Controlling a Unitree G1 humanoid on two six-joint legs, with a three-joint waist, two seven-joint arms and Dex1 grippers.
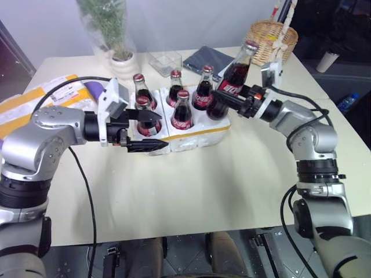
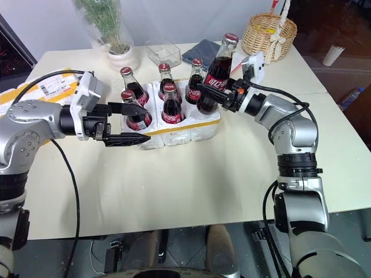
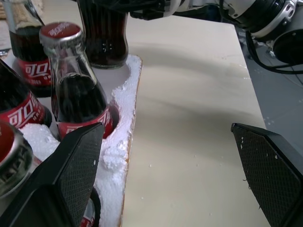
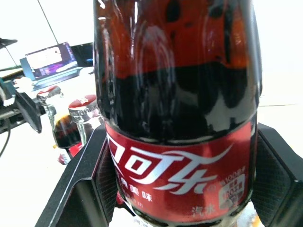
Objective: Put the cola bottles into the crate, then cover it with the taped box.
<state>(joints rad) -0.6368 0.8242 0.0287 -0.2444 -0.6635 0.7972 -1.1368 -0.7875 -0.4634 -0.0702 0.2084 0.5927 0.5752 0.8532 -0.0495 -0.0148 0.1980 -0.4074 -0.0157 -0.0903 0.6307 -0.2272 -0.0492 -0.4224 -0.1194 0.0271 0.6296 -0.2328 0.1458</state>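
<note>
over the crate [image 1: 197,136], right hand [image 1: 227,99] grips a cola bottle [image 1: 235,78].

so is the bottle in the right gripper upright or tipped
Tipped. The bottle held in the right gripper leans, cap up and away from the crate, its base over the last well.

A pale cream table [image 1: 191,179] fills the room's middle under soft, even light. A plain white wall [image 1: 52,26] rises behind it (far right falls dark). Below its near edge lies grey floor [image 1: 185,255].
</note>
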